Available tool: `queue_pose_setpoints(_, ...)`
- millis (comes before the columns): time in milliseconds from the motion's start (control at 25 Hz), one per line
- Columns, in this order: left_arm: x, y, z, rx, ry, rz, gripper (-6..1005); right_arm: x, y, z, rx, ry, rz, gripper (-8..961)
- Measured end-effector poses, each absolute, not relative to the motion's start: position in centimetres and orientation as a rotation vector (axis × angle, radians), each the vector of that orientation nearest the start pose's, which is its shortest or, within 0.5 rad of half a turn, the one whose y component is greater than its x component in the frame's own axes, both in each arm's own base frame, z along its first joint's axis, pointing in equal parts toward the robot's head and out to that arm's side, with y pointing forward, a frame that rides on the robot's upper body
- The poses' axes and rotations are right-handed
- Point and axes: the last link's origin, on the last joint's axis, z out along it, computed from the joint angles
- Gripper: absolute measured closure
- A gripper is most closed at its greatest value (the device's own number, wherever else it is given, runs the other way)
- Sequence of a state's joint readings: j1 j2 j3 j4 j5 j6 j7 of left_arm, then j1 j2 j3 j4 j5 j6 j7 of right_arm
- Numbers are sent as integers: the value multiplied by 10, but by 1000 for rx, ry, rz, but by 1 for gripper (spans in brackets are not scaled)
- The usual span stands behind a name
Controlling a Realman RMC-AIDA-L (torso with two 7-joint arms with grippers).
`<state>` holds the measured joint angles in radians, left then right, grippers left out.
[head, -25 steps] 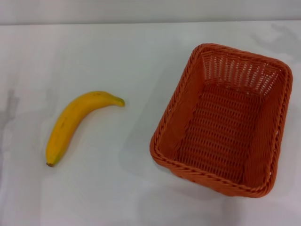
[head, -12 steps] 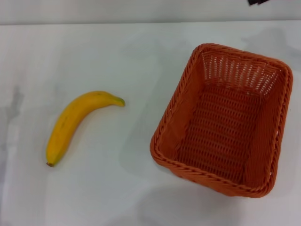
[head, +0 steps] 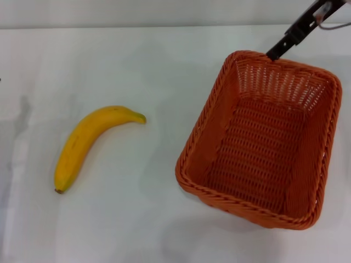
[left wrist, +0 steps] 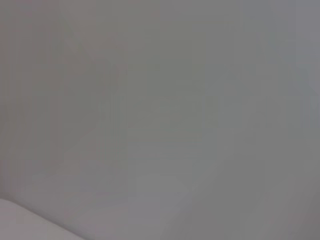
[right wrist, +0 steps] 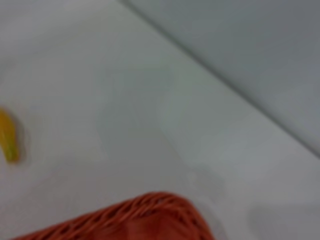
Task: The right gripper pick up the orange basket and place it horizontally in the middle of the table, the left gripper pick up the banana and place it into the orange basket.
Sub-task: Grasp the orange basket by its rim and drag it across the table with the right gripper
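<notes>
The right hand (head: 272,55) is seen at the far rim of the orange basket (head: 260,139); whether it is clenched cannot be told. The banana (head: 90,143) lies well apart from the basket on the desk (head: 148,71). A shallow grip on the rim could likely tip the basket.

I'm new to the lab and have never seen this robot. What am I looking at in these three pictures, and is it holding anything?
It is a two-armed robot with a camera on its head and one on each wrist. The head view looks down at a white table. On it lie a banana on the robot's left and an empty orange basket on its right. The black bar at the top right is the right gripper, just above the basket's far rim; whether it touches is unclear. The right wrist view shows that rim close up and a bit of the banana farther off. The left wrist view shows only plain grey; the left gripper is out of sight. Nothing is held.
</notes>
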<state>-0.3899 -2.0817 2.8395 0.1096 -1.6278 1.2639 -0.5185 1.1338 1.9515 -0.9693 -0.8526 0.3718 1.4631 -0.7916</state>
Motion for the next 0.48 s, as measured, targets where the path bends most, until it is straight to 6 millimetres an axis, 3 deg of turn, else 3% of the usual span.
queue_pose_setpoints(200, -368, 300, 10, -1238, -902, -956, 115, 108, 466, 26, -2540, 679, -555, 84)
queue_pose_setpoints(480, -368, 298, 9, -1241, -907, -955, 116, 118, 469, 11, -2523, 678, -573, 104)
